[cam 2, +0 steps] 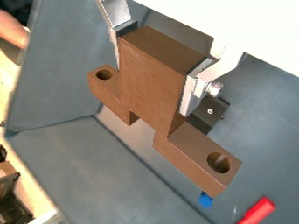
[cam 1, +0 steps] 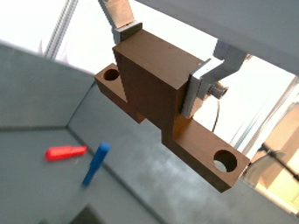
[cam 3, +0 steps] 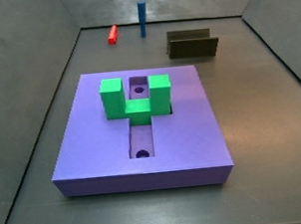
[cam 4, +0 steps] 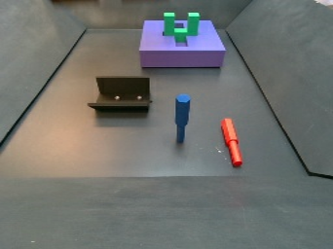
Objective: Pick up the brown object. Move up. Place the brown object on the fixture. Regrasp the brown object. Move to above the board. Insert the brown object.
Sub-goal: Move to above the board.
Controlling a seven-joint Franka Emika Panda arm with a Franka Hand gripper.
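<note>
Gripping brown object [cam 1: 163, 96] | gripper [cam 1: 163, 54] raised above floor

Lighting is even and diffuse with soft shadows; both side views are sharp, while the first wrist view shows overexposed white background behind the gripper [cam 1: 163, 66].

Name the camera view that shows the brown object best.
A wrist view shows the brown object best: its raised block sits between the pincer fingers, shut on it, both end holes visible. The second wrist camera shows the same bar from a similar angle. Neither side view shows it or the pincer, only the board, fixture and other objects.
</note>
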